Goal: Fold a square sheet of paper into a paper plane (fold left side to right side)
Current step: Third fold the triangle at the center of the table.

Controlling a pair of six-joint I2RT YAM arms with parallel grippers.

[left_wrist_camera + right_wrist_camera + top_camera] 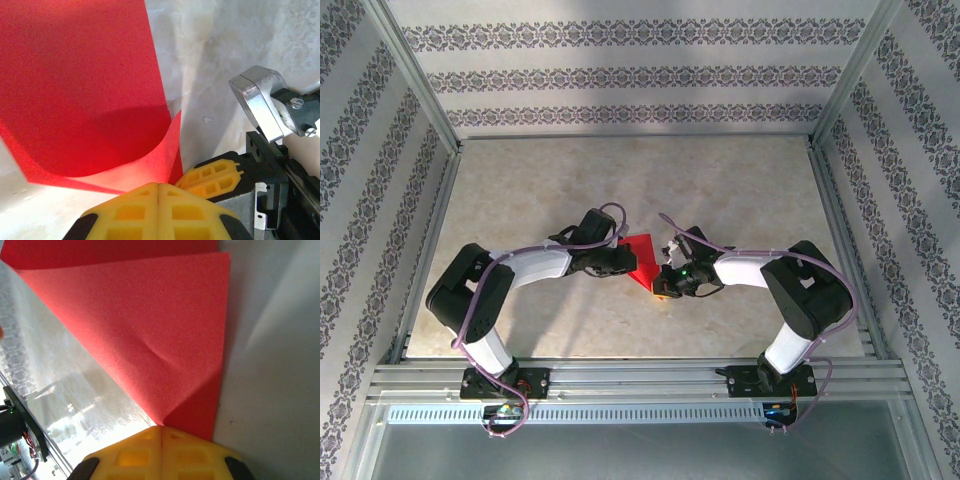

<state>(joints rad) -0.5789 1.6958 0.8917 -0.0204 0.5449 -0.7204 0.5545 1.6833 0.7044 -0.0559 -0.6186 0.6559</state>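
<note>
Evidently the square sheet of paper curls up just ahead of the right pincer, closed on its corner, and the left pincer, shut alongside, hold unclear.

The square sheet of paper, bright red and unmarked, lies mid-table, folded over itself into a pointed shape, one flap curling upward.
</note>
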